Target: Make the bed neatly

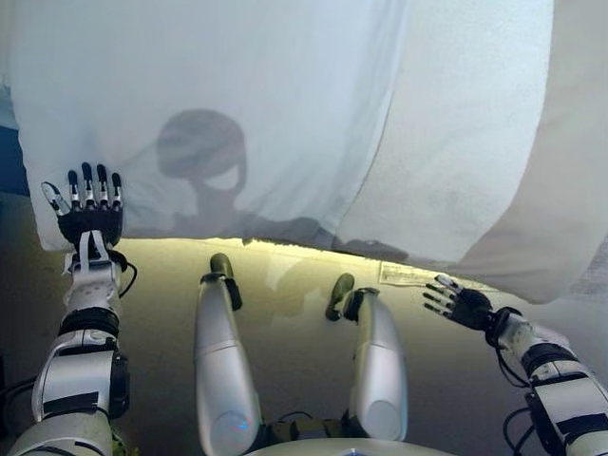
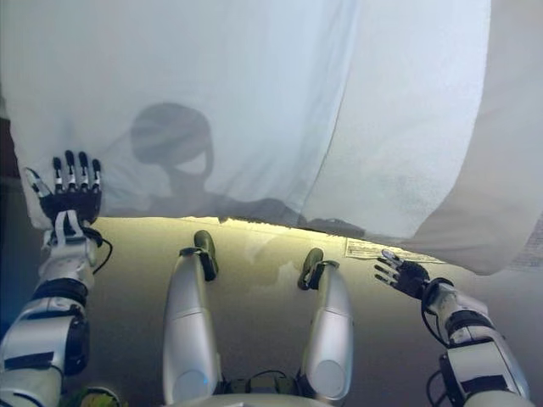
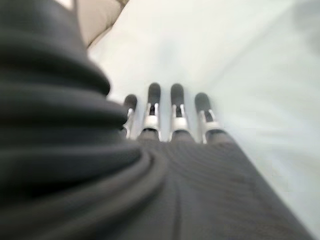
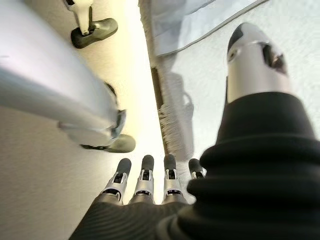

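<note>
resting flat on white sheet point(image 1: 237, 104): left robot hand point(image 1: 90, 217); no legible writing.

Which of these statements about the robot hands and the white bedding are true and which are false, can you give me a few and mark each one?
1. The left robot hand lies with straight fingers at the near edge of the white fabric sheet. True.
2. The right robot hand clutches a fold of sheet. False: it is open, over the floor, holding nothing.
3. A beige cover shows on the robot's right of the sheet. True.
4. The sheet is bunched into a ball. False: it lies spread out.
</note>
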